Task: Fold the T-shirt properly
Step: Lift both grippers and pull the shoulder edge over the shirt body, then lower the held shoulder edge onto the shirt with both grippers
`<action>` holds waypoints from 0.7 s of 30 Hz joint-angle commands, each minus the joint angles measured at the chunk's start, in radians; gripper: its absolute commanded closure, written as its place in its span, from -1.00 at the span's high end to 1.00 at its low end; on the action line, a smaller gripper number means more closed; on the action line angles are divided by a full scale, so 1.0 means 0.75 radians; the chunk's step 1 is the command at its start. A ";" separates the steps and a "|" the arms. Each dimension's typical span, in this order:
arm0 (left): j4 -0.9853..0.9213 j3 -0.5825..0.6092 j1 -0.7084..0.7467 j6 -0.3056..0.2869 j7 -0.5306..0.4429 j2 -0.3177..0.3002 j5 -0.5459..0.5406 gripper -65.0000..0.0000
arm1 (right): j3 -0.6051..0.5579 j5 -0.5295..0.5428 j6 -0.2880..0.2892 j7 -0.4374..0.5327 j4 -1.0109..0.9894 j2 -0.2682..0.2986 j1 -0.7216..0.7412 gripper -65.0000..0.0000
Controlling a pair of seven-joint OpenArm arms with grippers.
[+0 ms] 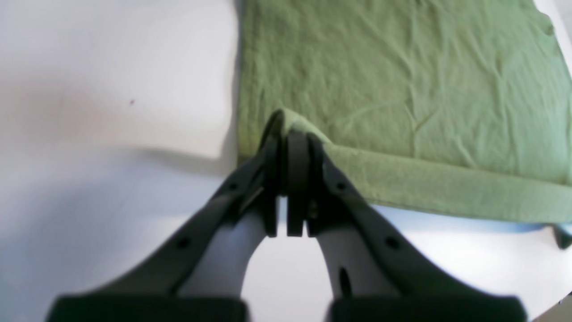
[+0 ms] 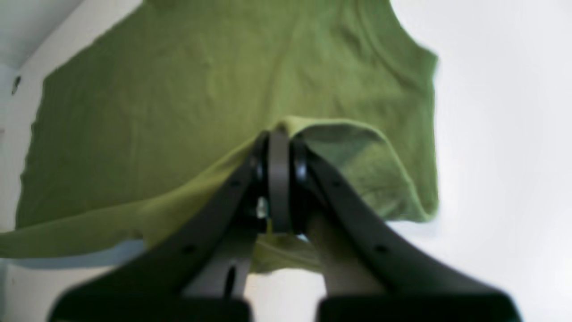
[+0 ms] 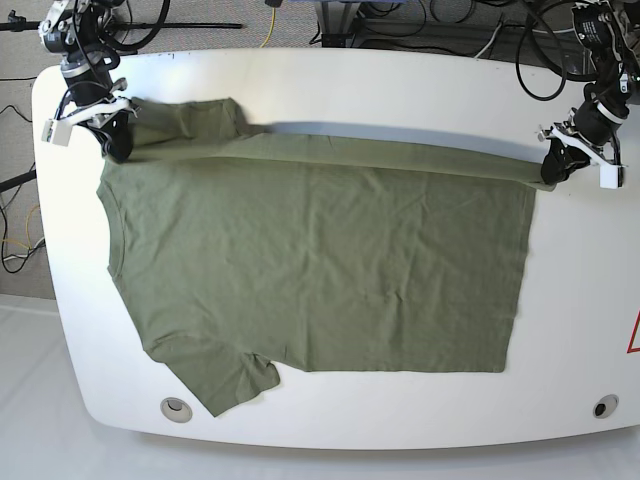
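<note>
The olive-green T-shirt (image 3: 320, 270) lies spread on the white table (image 3: 400, 90), collar toward the left of the base view. Its far long edge is lifted off the table and stretched between both grippers. At the hem corner on the right of the base view, my left gripper (image 3: 549, 170) is shut on the cloth. The left wrist view shows that gripper (image 1: 292, 134) pinching a raised fold of the T-shirt (image 1: 402, 80). On the left, by the far sleeve, my right gripper (image 3: 118, 145) is shut on the shoulder. Close up, this gripper (image 2: 279, 134) holds a bunched fold of the T-shirt (image 2: 178, 112).
Two round holes (image 3: 176, 408) (image 3: 604, 407) sit near the table's front edge. Cables and stands (image 3: 440, 20) run behind the far edge. A red mark (image 3: 634, 335) shows at the right border. The near sleeve (image 3: 225, 375) lies close to the front-left rim.
</note>
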 commanded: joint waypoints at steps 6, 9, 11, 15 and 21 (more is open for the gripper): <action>0.013 -0.007 -0.064 -0.001 -0.011 -0.017 0.027 -1.00 | 0.015 -0.055 0.005 0.007 0.026 0.022 0.067 -1.00; 0.009 -0.007 -0.076 -0.001 -0.008 -0.018 0.040 -1.00 | 0.015 -0.074 0.006 0.004 0.027 0.026 0.081 -1.00; 0.006 -0.007 -0.082 -0.001 -0.008 -0.018 0.045 -1.00 | 0.017 -0.083 0.007 0.002 0.026 0.030 0.087 -1.00; -0.002 -0.006 -0.074 -0.015 -0.008 -0.021 0.024 -1.00 | 0.008 -0.094 0.006 -0.007 0.024 0.047 0.096 -1.00; -0.005 -0.007 -0.077 -0.018 -0.009 -0.020 0.026 -1.00 | 0.008 -0.102 0.003 -0.016 0.013 0.061 0.111 -1.00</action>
